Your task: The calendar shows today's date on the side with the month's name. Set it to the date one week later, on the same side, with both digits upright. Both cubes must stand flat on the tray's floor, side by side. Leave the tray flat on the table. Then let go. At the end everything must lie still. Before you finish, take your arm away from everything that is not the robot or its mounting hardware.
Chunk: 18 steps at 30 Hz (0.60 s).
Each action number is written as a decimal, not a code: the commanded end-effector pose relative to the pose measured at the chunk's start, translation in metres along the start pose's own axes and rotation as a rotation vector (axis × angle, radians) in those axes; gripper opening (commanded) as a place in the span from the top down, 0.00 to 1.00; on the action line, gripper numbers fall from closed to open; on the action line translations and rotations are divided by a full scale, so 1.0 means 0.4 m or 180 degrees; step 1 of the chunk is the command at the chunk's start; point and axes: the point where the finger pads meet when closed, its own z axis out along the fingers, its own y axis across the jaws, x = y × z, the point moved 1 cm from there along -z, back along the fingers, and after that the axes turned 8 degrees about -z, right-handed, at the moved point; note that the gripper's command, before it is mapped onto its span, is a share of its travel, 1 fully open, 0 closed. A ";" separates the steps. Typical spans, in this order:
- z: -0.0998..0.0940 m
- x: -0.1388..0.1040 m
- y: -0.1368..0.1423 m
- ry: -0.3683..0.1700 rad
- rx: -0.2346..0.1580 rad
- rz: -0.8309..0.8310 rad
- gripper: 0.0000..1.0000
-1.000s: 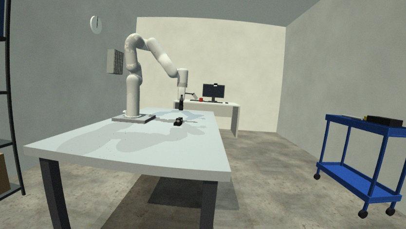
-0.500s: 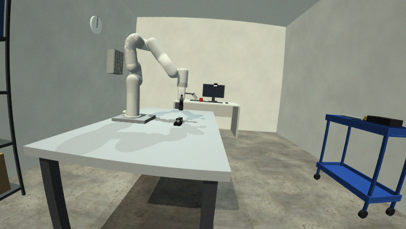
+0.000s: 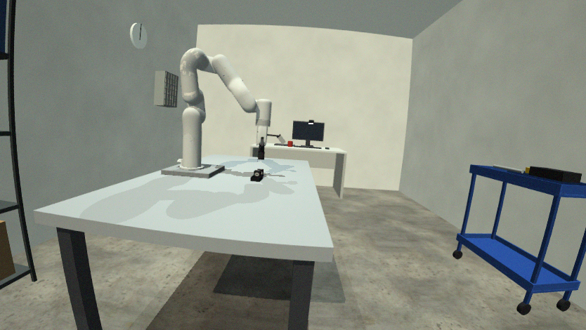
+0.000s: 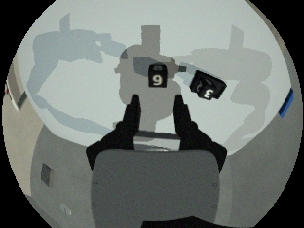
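Cube marked 9 (image 4: 158,78) sits alone on the bench (image 3: 204,213), near but clear of the dark tray (image 4: 209,86) (its white marking is readable to me). My end effector (image 4: 156,104) hangs above that cube, fingers half apart, gripping nothing.

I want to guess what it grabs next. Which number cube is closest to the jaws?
The cube showing 9, straight ahead between the open jaws. The other cube lies off to one side, turned at an angle.
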 end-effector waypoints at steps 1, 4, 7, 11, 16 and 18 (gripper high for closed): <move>0.004 0.003 0.000 0.0010 -0.0001 0.0000 0.51; 0.006 0.003 0.000 0.0010 -0.0001 0.0000 0.51; 0.015 0.002 0.000 0.0010 -0.0001 0.0000 0.51; 0.028 0.002 0.000 0.0010 -0.0001 0.0000 0.51; 0.047 0.002 0.001 0.0010 -0.0001 0.0000 0.51; 0.055 0.002 0.001 0.0010 -0.0001 0.0000 0.51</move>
